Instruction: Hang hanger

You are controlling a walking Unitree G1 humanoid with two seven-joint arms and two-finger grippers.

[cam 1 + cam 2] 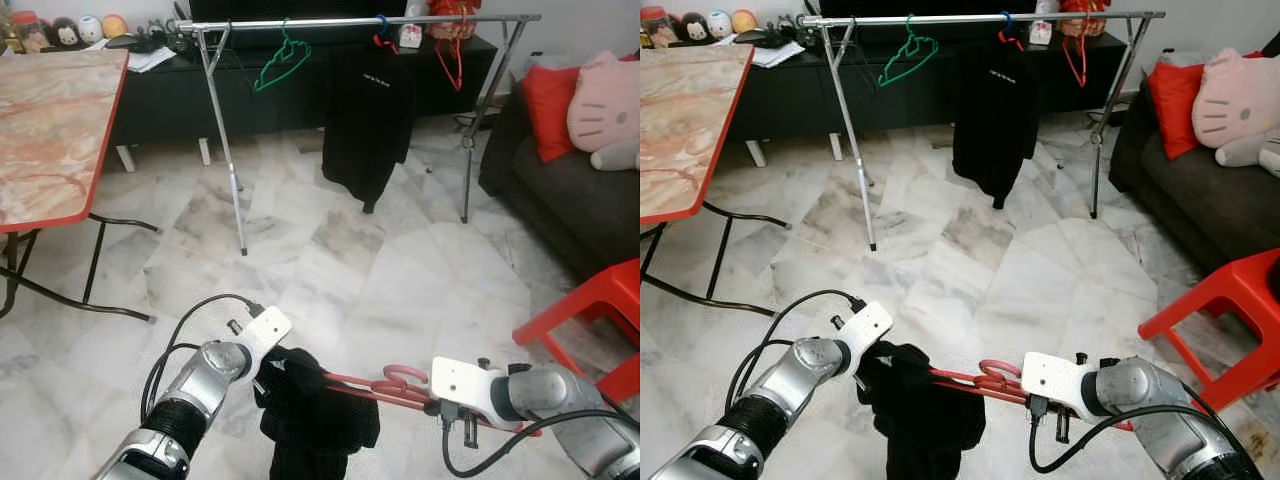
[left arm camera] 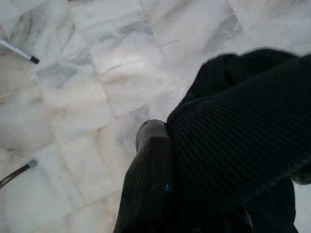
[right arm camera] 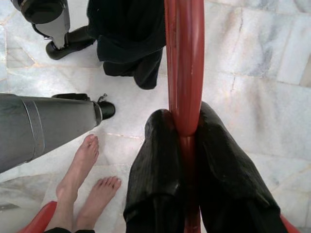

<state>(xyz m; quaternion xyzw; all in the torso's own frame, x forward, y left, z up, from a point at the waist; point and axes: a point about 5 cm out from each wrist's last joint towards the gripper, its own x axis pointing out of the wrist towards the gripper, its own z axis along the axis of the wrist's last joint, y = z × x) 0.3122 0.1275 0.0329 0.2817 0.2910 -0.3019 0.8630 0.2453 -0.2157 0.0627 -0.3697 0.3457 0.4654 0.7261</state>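
Right gripper (image 3: 183, 141) clamped on red hanger (image 1: 372, 389); left gripper (image 1: 262, 372) buried in black garment (image 1: 315, 420) on hanger's far end, finger spread unclear

The red hanger (image 3: 183, 63) carries a black garment (image 1: 315, 415). A green hanger (image 1: 281, 58) and a black T-shirt (image 1: 368, 110) hang on the silver rail (image 1: 350, 21). The floor (image 1: 330, 260) is grey-veined white marble; the stool (image 1: 590, 310) is red.
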